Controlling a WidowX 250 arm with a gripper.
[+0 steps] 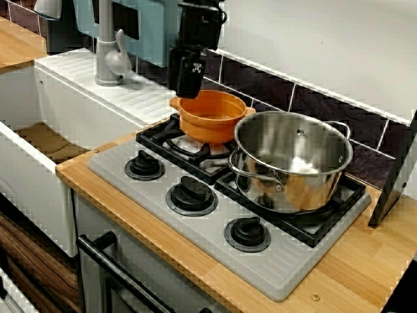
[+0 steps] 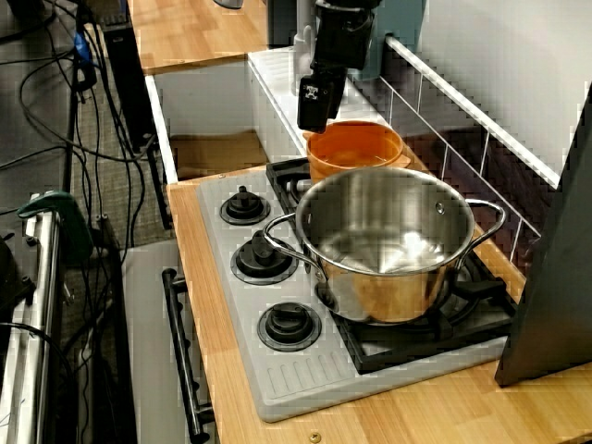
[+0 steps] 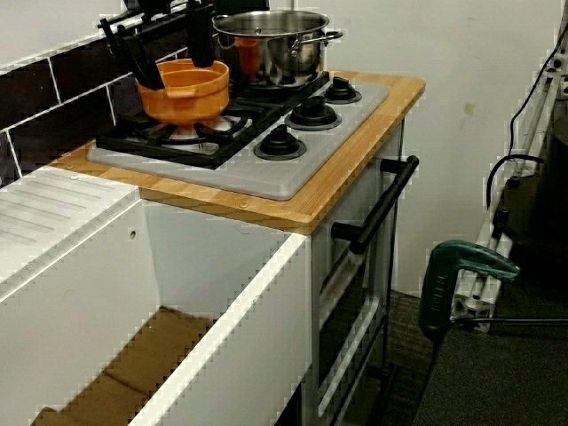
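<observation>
The black robot gripper [image 1: 186, 91] hangs with its jaws pointing straight down over the small orange plastic pot [image 1: 212, 120], at the rim on the side nearest the white sink [image 1: 39, 163]. In the low view from the sink side, the two black fingers [image 3: 202, 40] stand well apart. One comes down outside the pot's wall and the other reaches the rim, so the jaws are spread wide and grip nothing. Whether either finger touches the pot is hard to tell. This stance likely suits the pot, since its thin upright wall is the one edge narrow enough to fit between the fingers.

The orange pot sits level on the black burner grate [image 1: 163, 134] at the back left of the grey toy hob [image 1: 195, 228], where the bars keep it steady. Close beside it, the large shiny steel pot with two loop handles [image 1: 293, 163] fills the right-hand grate. Three black knobs [image 1: 191, 193] line the hob's front edge. The hob is set into the wooden table [image 1: 365, 274].
</observation>
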